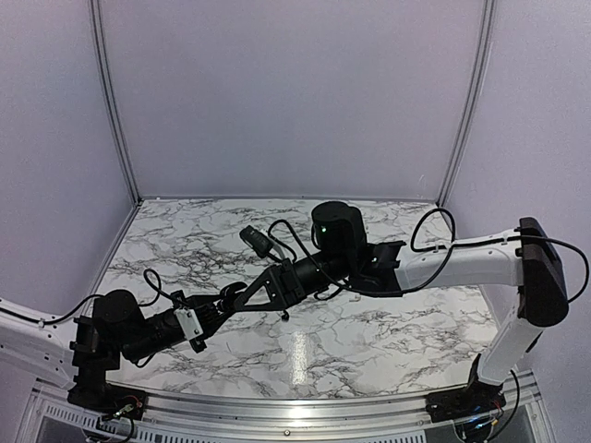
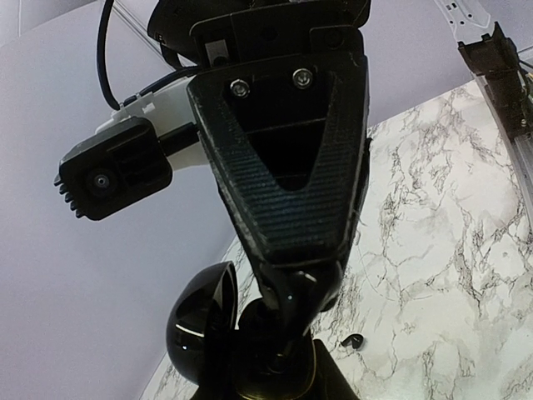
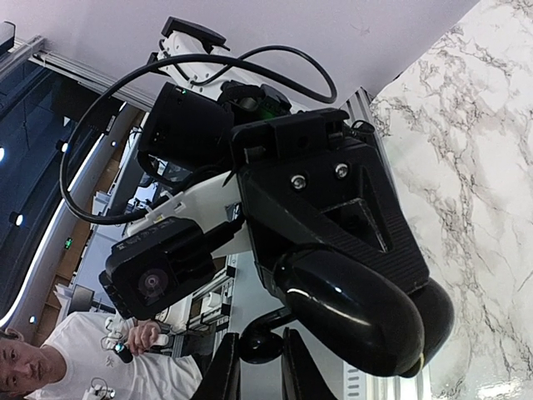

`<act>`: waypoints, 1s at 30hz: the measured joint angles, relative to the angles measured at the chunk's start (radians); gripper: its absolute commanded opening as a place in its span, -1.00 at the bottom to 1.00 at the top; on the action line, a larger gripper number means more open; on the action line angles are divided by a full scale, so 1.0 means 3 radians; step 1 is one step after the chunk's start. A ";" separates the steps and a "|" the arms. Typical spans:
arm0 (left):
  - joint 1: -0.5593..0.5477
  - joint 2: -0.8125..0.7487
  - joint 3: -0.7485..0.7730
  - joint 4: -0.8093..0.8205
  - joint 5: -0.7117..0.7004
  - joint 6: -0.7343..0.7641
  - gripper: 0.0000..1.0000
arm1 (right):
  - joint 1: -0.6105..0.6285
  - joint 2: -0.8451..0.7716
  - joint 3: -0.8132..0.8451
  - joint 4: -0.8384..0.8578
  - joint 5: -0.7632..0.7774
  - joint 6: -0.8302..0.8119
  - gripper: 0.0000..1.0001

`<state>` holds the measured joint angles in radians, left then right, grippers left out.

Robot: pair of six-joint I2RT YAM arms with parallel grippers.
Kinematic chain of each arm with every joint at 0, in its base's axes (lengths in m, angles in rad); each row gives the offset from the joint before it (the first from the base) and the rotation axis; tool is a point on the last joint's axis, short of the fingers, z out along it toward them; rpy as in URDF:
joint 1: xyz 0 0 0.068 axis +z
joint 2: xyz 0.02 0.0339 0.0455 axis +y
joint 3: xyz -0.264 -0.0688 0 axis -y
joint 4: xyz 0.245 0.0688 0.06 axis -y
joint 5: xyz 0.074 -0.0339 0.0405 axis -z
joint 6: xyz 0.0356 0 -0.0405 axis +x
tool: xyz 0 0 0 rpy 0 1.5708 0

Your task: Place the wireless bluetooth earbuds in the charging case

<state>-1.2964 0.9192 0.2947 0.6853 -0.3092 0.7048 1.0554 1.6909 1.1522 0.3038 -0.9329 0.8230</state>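
Both arms meet over the left half of the marble bench (image 1: 369, 341), roughly midway between its near and far edges; the left gripper (image 1: 220, 305) reaches in from the near-left corner and the right gripper (image 3: 260, 362) stretches across from the right edge, so that their tips come nose to nose; the charging case (image 3: 350, 312) is up off the bench at that meeting point — it shows as a glossy black pebble with its rounded lid swung open; it sits at the end of the left gripper, whose jaws are drawn narrow and clamped on it; the right gripper's jaws are also drawn in close, with only a slim gap showing between the two fingers (image 3: 225, 375); a small dark round bit (image 3: 258, 343) sits right at their tips, touching the case's side — whether it is an earbud or part of the case I cannot tell; one earbud (image 2: 353, 342), a tiny black curved speck, lies loose on the marble just below the two grippers, apart from the case and touched by neither; the inside of the case is turned away from every view, so what it holds cannot be seen; black cables loop off both wrists above the bench.
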 measured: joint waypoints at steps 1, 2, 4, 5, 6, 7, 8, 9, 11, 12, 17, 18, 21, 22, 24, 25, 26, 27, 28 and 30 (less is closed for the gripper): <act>-0.0004 0.0000 0.0000 0.0000 -0.0004 0.0000 -1.00 | 0.0000 0.0000 0.0000 0.0009 0.0003 0.0005 -0.85; -0.0008 0.0000 0.0000 0.0000 -0.0010 0.0001 -1.00 | 0.0000 0.0000 0.0000 0.0014 0.0004 0.0013 -0.85; -0.0010 0.0000 0.0000 0.0000 -0.0020 0.0001 -1.00 | 0.0000 0.0000 0.0000 0.0024 0.0019 0.0025 -0.85; -0.0011 0.0000 0.0000 0.0000 -0.0022 0.0001 -1.00 | 0.0000 0.0000 0.0000 0.0029 0.0032 0.0036 -0.85; -0.0015 0.0000 0.0000 0.0000 -0.0023 0.0003 -1.00 | -0.0001 0.0000 0.0000 0.0036 0.0045 0.0042 -0.85; -0.0018 0.0000 0.0000 0.0000 -0.0023 0.0003 -1.00 | -0.0001 0.0000 0.0000 0.0038 0.0055 0.0051 -0.85; -0.0022 0.0000 0.0000 0.0000 -0.0023 0.0004 -1.00 | -0.0001 0.0001 0.0000 0.0045 0.0061 0.0055 -0.85; -0.0024 0.0000 0.0000 0.0000 -0.0024 0.0004 -1.00 | -0.0003 0.0005 0.0000 0.0056 0.0066 0.0061 -0.85; -0.0027 0.0000 0.0000 0.0000 -0.0024 0.0005 -1.00 | -0.0004 0.0015 0.0000 0.0061 0.0080 0.0065 -0.85; -0.0027 0.0000 0.0000 0.0000 -0.0024 0.0005 -1.00 | -0.0004 0.0022 0.0000 0.0061 0.0089 0.0065 -0.85; -0.0027 0.0000 0.0000 -0.0006 -0.0036 0.0008 -1.00 | -0.0004 0.0043 0.0000 0.0061 0.0093 0.0064 -0.85; -0.0027 0.0000 0.0000 -0.0005 -0.0037 0.0008 -1.00 | -0.0004 0.0043 0.0000 0.0061 0.0095 0.0062 -0.85; -0.0028 0.0000 0.0000 -0.0008 -0.0048 0.0008 -1.00 | -0.0004 0.0043 0.0005 0.0043 0.0127 0.0048 -0.84; -0.0028 0.0000 0.0000 -0.0008 -0.0048 0.0008 -1.00 | -0.0004 0.0043 0.0018 0.0017 0.0148 0.0034 -0.84; -0.0027 0.0000 0.0000 -0.0008 -0.0060 0.0008 -1.00 | -0.0004 0.0043 0.0045 -0.0046 0.0168 0.0019 -0.82; -0.0027 0.0000 0.0000 -0.0008 -0.0064 0.0009 -1.00 | -0.0004 0.0043 0.0055 -0.0071 0.0174 0.0011 -0.81; -0.0027 0.0000 0.0000 -0.0010 -0.0067 0.0009 -1.00 | -0.0003 0.0043 0.0061 -0.0086 0.0178 0.0011 -0.81; -0.0027 0.0000 0.0000 -0.0013 -0.0070 0.0009 -1.00 | -0.0003 0.0043 0.0067 -0.0100 0.0178 0.0011 -0.81; -0.0027 0.0000 0.0000 -0.0011 -0.0072 0.0009 -1.00 | -0.0004 0.0046 0.0074 -0.0106 0.0178 0.0017 -0.82; -0.0027 -0.0010 0.0000 -0.0018 -0.0072 0.0009 -1.00 | -0.0004 0.0056 0.0075 -0.0081 0.0168 0.0058 -0.82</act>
<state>-1.3045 0.9161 0.2947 0.6800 -0.3309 0.7074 1.0542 1.7077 1.1748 0.2794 -0.8825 0.8406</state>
